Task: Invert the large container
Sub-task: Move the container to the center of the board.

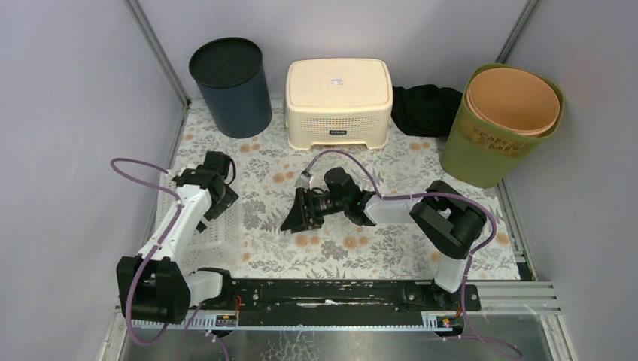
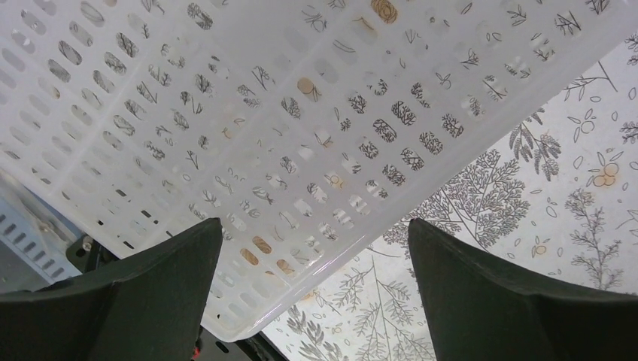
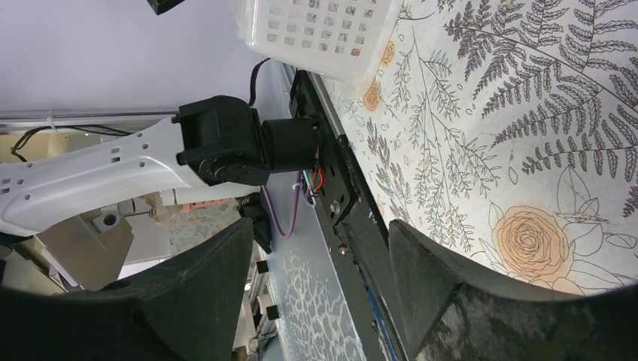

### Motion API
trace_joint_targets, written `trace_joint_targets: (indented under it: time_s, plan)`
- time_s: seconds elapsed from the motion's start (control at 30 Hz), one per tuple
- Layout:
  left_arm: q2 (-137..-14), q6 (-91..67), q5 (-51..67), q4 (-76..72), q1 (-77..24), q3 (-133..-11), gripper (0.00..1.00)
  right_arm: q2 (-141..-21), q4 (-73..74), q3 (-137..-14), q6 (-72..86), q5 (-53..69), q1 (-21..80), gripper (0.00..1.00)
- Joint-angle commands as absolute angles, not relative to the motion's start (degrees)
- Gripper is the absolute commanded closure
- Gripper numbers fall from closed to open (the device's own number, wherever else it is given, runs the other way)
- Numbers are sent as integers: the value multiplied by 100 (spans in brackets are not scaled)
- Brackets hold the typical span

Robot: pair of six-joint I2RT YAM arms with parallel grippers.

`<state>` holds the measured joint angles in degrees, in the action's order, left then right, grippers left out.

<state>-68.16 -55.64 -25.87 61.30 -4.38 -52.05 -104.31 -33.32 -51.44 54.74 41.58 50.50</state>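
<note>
Here, the large cream container point(image 1: 338, 94) stands at 12 o'clock on the flowered desk point(image 1: 353, 248), against the back wall. Its flat, closed face with a small sticker points up and its perforated walls run down to the desk, so it looks upside down. Its long axis runs from 9 to 3 o'clock. A dark blue bin point(image 1: 229, 86) stands beside it toward 11 o'clock. A black cloth point(image 1: 425, 109) lies on its 3 o'clock side, and at 2 o'clock a green bin point(image 1: 481, 150) leans with an orange bin point(image 1: 515, 98) nested inside.

Both arms are well apart from the container. The left gripper point(image 2: 312, 248) hangs at 9 o'clock over a white slotted basket point(image 1: 222, 241), whose long axis runs from 12 to 6 o'clock. Its fingers are spread wide and released, grasping nothing. The right gripper point(image 1: 299, 213) lies low near the desk's middle, pointing toward 9 o'clock, its fingers parted with nothing between them.
</note>
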Motion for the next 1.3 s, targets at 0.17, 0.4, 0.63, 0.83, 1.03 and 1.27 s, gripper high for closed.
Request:
trace_joint_targets:
  time_s: [0.17,0.4,0.63,0.83,1.03,1.27]
  plan:
    - [-7031,-4499,-1911,4286,-334,-4952,0,-10492,-3612,-5195,5484,4307,4940,27]
    - [-7027,-3951,-1397,3498,-332,-4960,0,-10593,-3652,-5232,5514,4328,4913,27]
    - [-7491,-3917,-1406,3417,-215,-5621,0,-10748,-3831,-5306,5656,4404,4909,27]
    - [-7878,-3772,-1299,3371,-152,-6020,0,-10800,-3743,-5355,5575,4430,4884,27]
    - [-7445,-3494,-958,3304,-141,-6068,0,-10575,-3376,-5324,5348,4454,4805,27]
    - [-6423,-3037,-231,3397,-141,-6434,0,-9761,-916,-5981,3941,3865,4675,22]
